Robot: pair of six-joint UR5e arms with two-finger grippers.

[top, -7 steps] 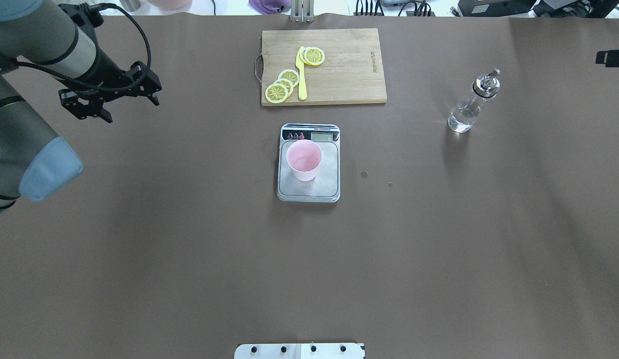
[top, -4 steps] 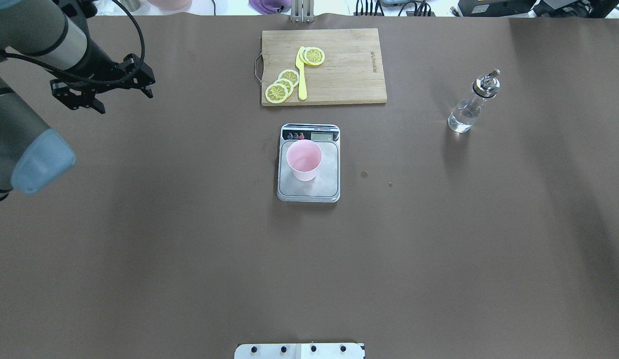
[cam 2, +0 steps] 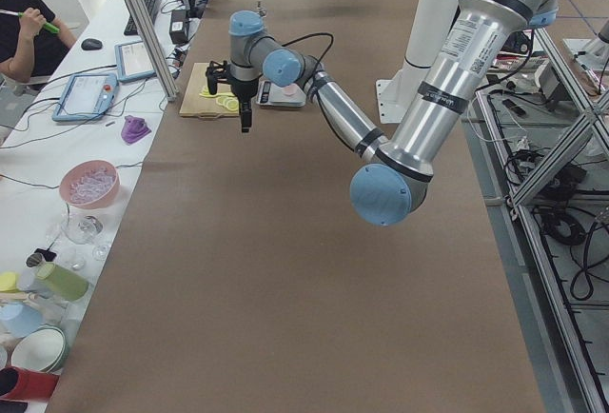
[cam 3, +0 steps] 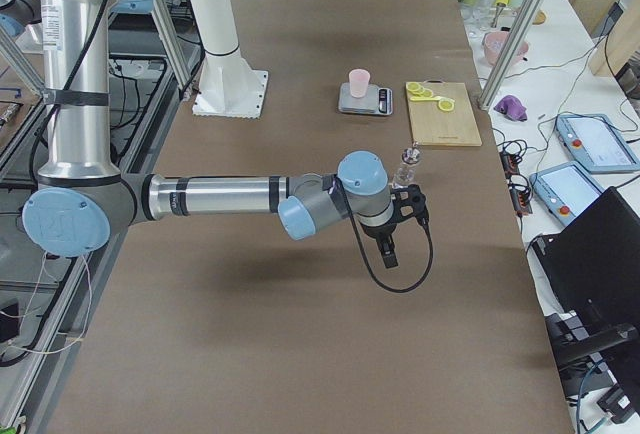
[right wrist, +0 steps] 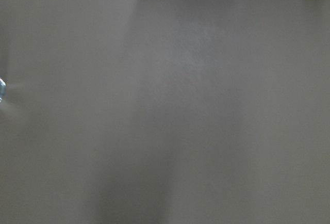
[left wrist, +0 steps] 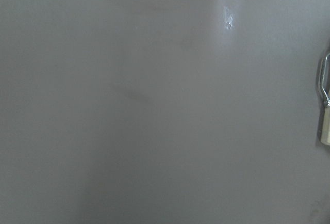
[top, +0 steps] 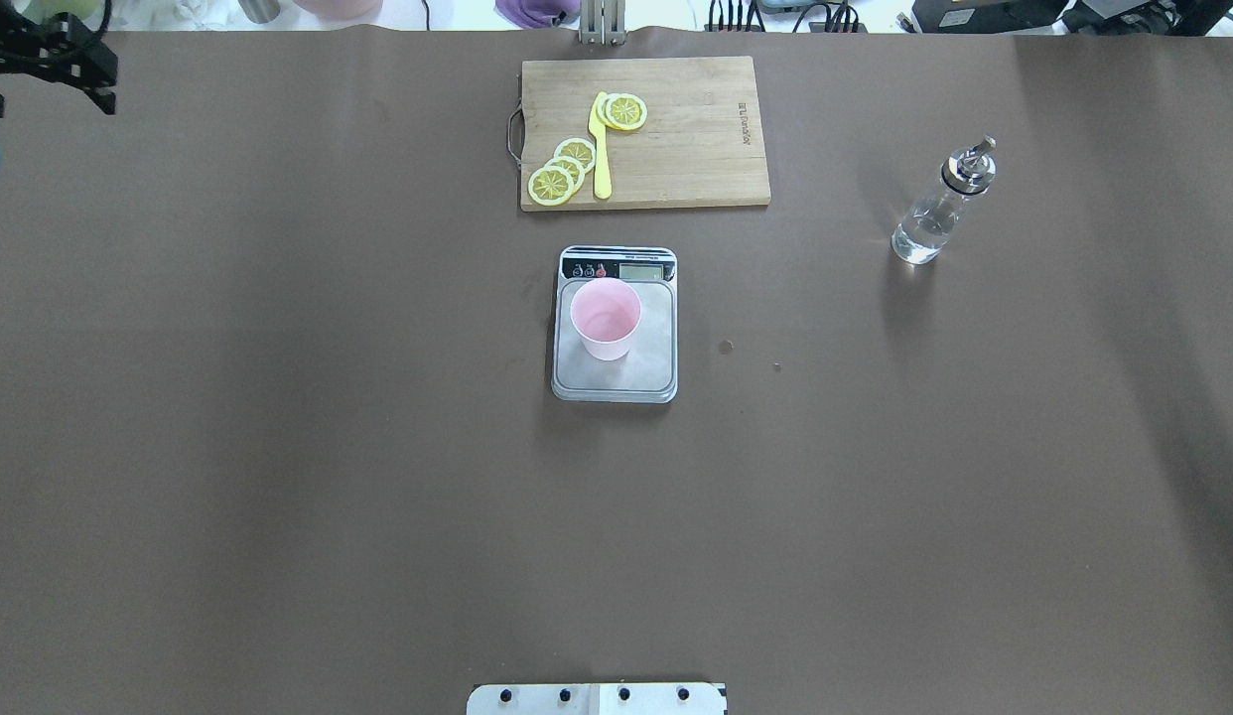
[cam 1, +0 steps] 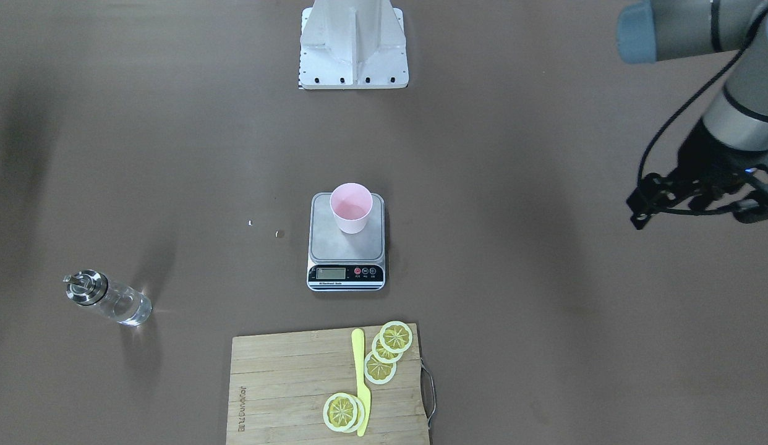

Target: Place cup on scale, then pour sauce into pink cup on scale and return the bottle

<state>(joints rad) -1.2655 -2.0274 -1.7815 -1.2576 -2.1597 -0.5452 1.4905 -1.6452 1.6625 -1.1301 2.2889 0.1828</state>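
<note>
Now that the cup (top: pixel 606 318) is down: step one looks done to me. It's standing upright on the scale (top: pixel 636 382), near the middle, and as far as I can see it's empty.
bottle (top: pixel 942 199): upright on the table (top: pixel 279 447), well off to the robot's right of the scale, with nothing touching it. The sauce (top: pixel 917 241) is the clear stuff inside.
left gripper (top: pixel 47 87): parked way off in the far left corner of the overhead view, fingers (top: pixel 100 89) spread, holding nothing.
right gripper (cam 3: pixel 390 250): you only get it in the right side view, hanging over the table on the camera's side of the bottle. Can't tell from there whether its fingers are spread or together.
next move: the pour is up, so my guess is you send the right gripper for the bottle. Grab the glass body below the metal cap (top: pixel 967 171), carry it upright, then tip the spout over the cup's rim. The cup is narrow and probably light, so aim carefully and don't nudge it.
cutting board (top: pixel 696 149): it's just beyond the scale with lemon slices (top: pixel 567 169) on it, so keep clear.
changed vs a second ago: the left gripper has pulled back from mid-left into that corner, nearly out of shot. The dark bit at the overhead's right edge is gone. Cup, scale and bottle haven't budged.
</note>
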